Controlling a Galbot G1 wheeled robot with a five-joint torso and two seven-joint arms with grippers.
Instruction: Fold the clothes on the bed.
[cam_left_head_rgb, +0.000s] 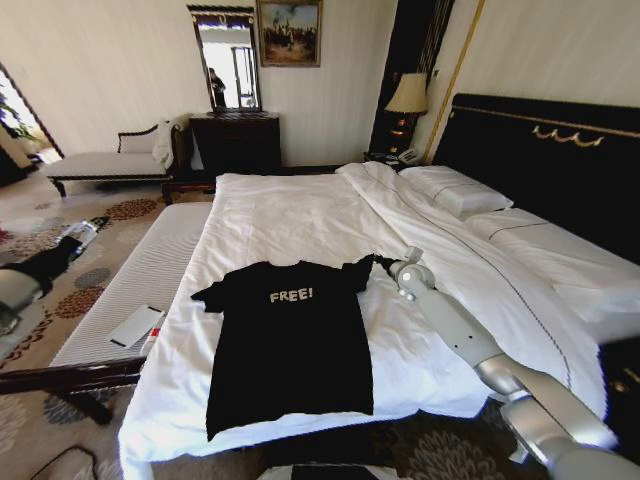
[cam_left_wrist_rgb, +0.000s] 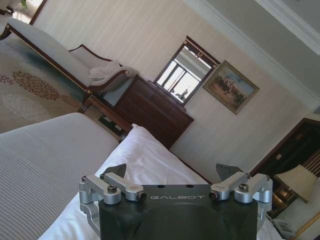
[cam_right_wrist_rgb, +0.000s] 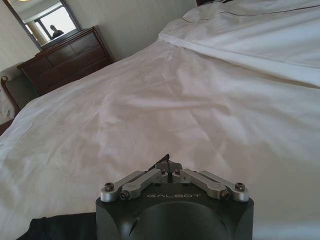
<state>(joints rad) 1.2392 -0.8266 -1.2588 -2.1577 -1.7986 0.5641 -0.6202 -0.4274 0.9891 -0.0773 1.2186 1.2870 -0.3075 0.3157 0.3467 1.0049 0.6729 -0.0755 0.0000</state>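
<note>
Head view, item one: the black T-shirt (cam_left_head_rgb: 290, 340) is lying flat and face up on the near end of the bed (cam_left_head_rgb: 300, 220), its white "FREE!" lettering showing, the hem reaching toward the near side edge and both sleeves spread out. Item two: the right gripper (cam_left_head_rgb: 378, 262) is sitting at the shirt's left sleeve, its arm reaching in over the white sheet from the near right. In the right wrist view the right gripper (cam_right_wrist_rgb: 168, 163) is showing its fingers pressed together to a point, with dark cloth lying just below the gripper body; whether fabric is pinched between the tips cannot be told. Item three: the left gripper (cam_left_wrist_rgb: 174, 172) is hanging off the bed's left side, over the striped bench (cam_left_head_rgb: 150, 270), fingers spread wide and holding nothing. Step in hand, by judgement: the first fold, beginning at the left sleeve. The next move is likely calling for a sure pinch on that sleeve and a carry across the chest toward the shirt's middle, keeping the cloth flat.
</note>
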